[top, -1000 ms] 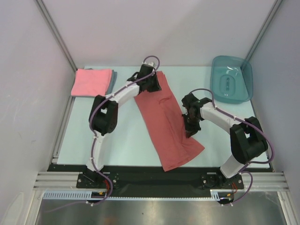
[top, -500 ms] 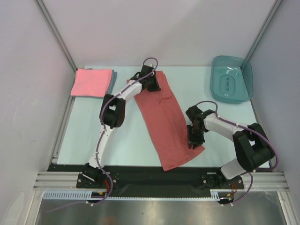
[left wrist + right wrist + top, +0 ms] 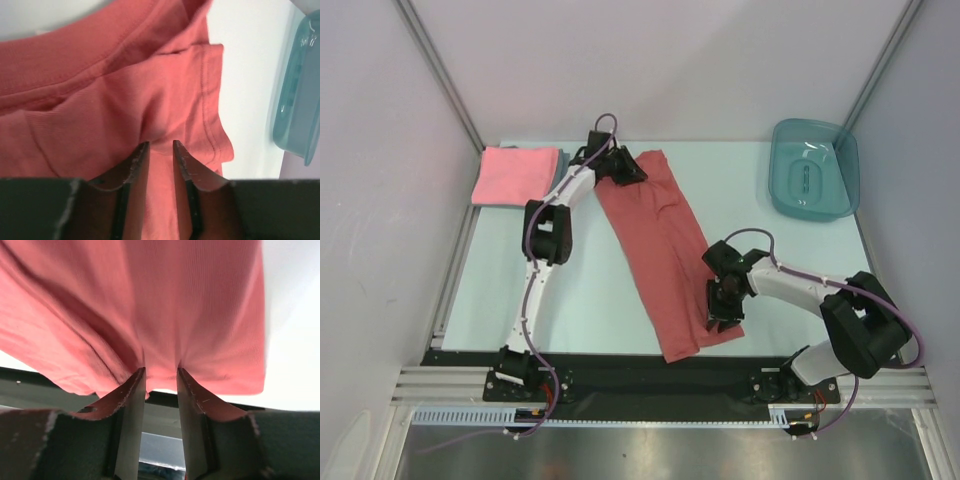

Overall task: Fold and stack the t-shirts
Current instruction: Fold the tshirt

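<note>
Teal translucent plastic tub (image 3: pixel 814 168), far right. Brick-red cotton t-shirt (image 3: pixel 655 240) has slid left; whether my left gripper (image 3: pixel 160 145) and right gripper (image 3: pixel 161 371) pinch it, I cannot tell.

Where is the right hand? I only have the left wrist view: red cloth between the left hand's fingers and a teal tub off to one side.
Observer: The right hand is at the near end of the same brick-red t-shirt, which lies as a long strip across the table.
Operator: Is it gripping?
Observer: In the right wrist view, the cloth bunches into the gap between its fingers.
Operator: Any other shirts out?
Observer: A folded pink t-shirt lies at the far left, on top of a grey-blue t-shirt.
</note>
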`<state>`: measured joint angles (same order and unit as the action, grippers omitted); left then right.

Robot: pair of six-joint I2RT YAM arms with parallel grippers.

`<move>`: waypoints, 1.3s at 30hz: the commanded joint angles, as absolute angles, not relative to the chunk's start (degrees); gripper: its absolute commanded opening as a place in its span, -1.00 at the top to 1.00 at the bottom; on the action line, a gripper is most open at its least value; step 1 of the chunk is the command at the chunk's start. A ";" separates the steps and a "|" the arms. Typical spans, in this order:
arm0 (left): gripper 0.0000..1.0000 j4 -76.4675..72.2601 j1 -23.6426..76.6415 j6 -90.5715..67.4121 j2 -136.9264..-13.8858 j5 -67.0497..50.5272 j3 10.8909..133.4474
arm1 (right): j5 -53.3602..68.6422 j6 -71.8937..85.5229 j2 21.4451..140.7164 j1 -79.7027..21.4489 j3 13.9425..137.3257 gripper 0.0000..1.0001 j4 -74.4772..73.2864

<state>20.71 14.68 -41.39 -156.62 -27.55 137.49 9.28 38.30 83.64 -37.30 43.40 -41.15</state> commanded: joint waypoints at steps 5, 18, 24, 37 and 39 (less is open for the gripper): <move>0.16 29.70 13.80 -29.55 -143.64 -23.56 134.49 | 5.10 26.66 83.23 -30.15 55.35 0.20 -51.59; 0.02 38.41 22.04 -23.02 -122.63 -3.36 116.74 | 6.42 19.25 94.11 -26.81 66.79 -0.04 -50.72; 0.10 34.99 24.96 -25.31 -125.39 -0.18 111.35 | 6.07 16.97 102.30 -27.07 76.81 -0.09 -50.54; 0.41 37.79 24.87 -24.17 -142.46 6.51 126.21 | 1.94 17.75 106.35 -32.07 74.36 -0.03 -48.17; 0.40 37.27 24.87 -23.64 -143.79 5.37 126.21 | 1.67 18.89 106.70 -32.95 73.31 -0.03 -47.46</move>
<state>37.43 24.62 -24.88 -141.91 4.58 123.87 3.70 17.98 105.78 -31.38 74.65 -48.90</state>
